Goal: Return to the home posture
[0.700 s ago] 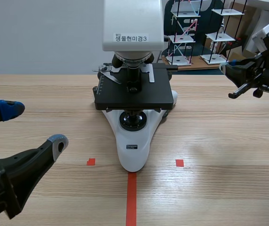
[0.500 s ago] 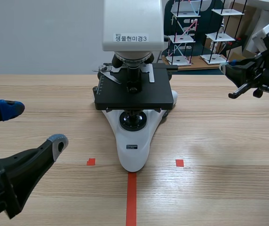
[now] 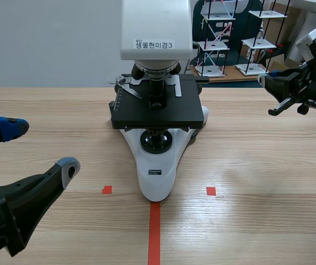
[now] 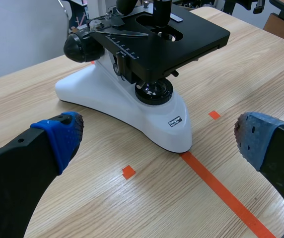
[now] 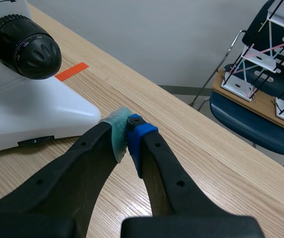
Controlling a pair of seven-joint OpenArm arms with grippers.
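Retreat w/ care: left fingers (image 3: 64,168) spread wide, low over table (image 3: 257,165) near-left; right fingers (image 5: 142,136) pressed together, empty, raised right of scope (image 3: 157,165). Pull both straight back, no swing toward scope.

Premises present as a teaching or research laboratory. A white compound microscope (image 3: 157,110) bearing an inventory label stands mid-surface on a wood-grain table (image 3: 257,221) marked with orange-red tape (image 3: 154,232). Beyond the far right corner, tiered rod-and-plate models (image 3: 216,38) stand by a dark blue chair (image 5: 251,119).
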